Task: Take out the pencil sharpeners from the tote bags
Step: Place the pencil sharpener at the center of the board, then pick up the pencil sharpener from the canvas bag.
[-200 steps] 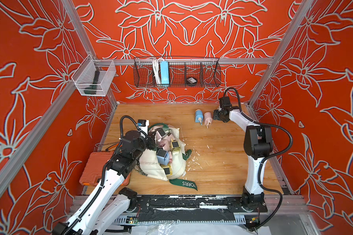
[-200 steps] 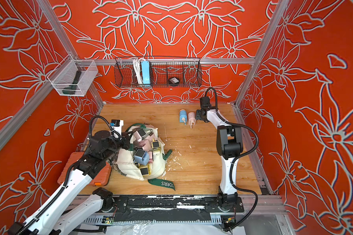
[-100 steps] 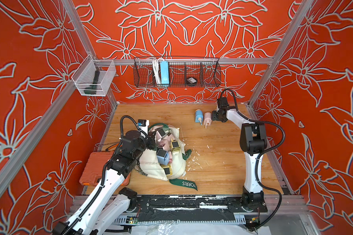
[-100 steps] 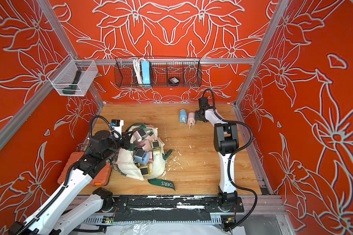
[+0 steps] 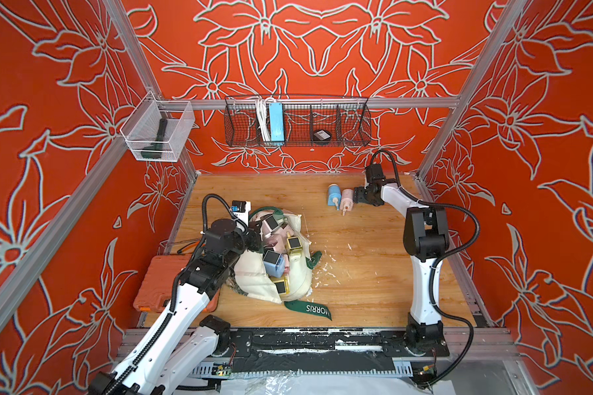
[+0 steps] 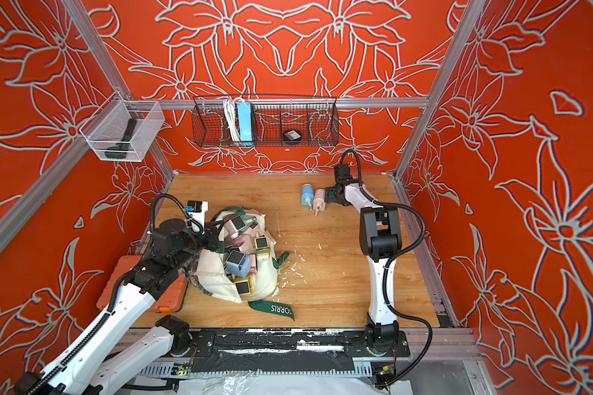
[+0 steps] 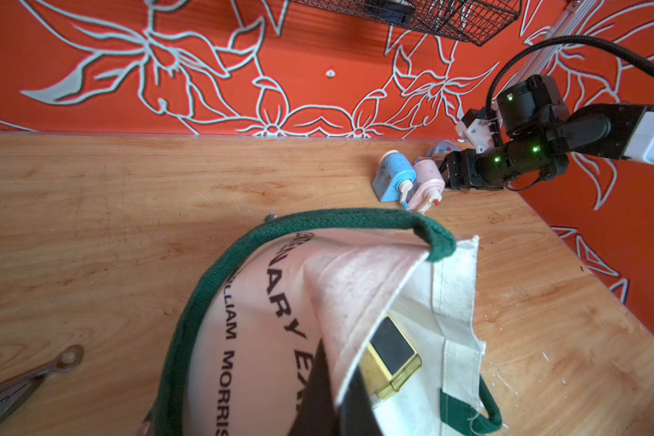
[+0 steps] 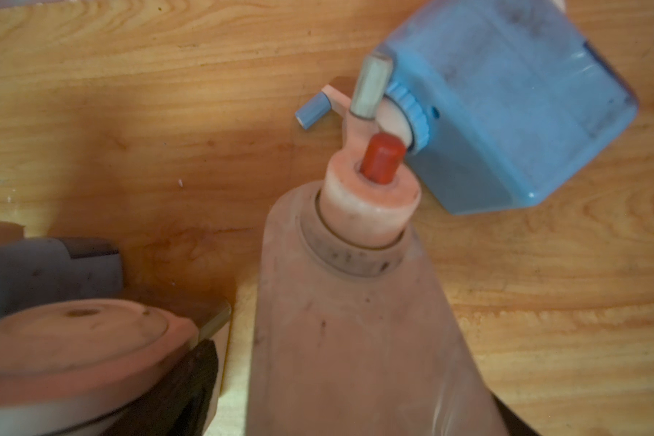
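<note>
Right wrist view: pink sharpener (image 8: 355, 321), blurred, lies on the table (image 8: 91, 75) between the parted jaws of the right gripper (image 5: 356, 198), one finger cut off. The tote (image 5: 295, 284) is pinched at its rim by the left gripper (image 5: 255, 238), sharpeners (image 5: 273, 261) half-buried inside.

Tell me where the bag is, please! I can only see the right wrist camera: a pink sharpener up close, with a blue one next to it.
Observer: The tote bag lies on the table over on the left arm's side, nearer the front edge.
Operator: Are there more sharpeners inside?
Observer: Yes, several. A blue sharpener and a yellow sharpener show in its open mouth.
Operator: What's the other arm doing?
Observer: The left gripper is shut on the bag's cloth rim, lifting one side of the mouth.
</note>
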